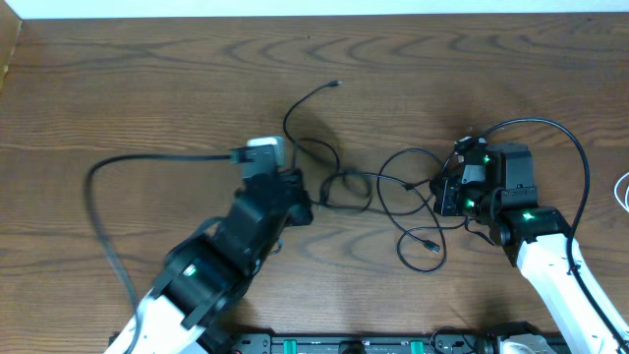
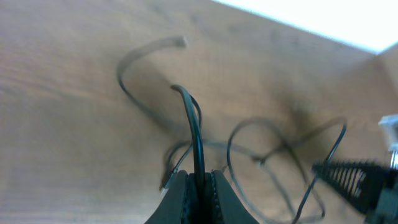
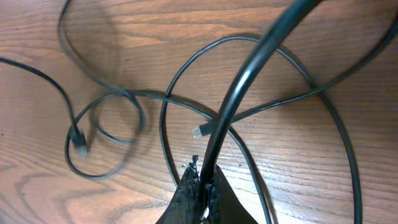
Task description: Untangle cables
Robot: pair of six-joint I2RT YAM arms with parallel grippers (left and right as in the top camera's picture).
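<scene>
Several thin black cables [image 1: 346, 187] lie looped and crossed on the wooden table [image 1: 147, 79] between my two arms. One free end [image 1: 337, 85] points toward the back and a plug [image 1: 432, 245] lies nearer the front. My left gripper [image 1: 313, 205] is shut on a black cable [image 2: 195, 127] that rises from between its fingers [image 2: 177, 193]. My right gripper [image 1: 439, 195] is shut on another black cable [image 3: 249, 81], which runs up and to the right from its fingertips [image 3: 186, 186]. Loops with a silver-tipped plug [image 3: 199, 132] and a dark plug [image 3: 78, 138] lie below it.
A thick black arm wire [image 1: 98, 187] curves over the table at the left, and another [image 1: 570, 147] arcs behind the right arm. A white cable [image 1: 623, 192] shows at the right edge. A black rail [image 1: 354, 345] runs along the front edge.
</scene>
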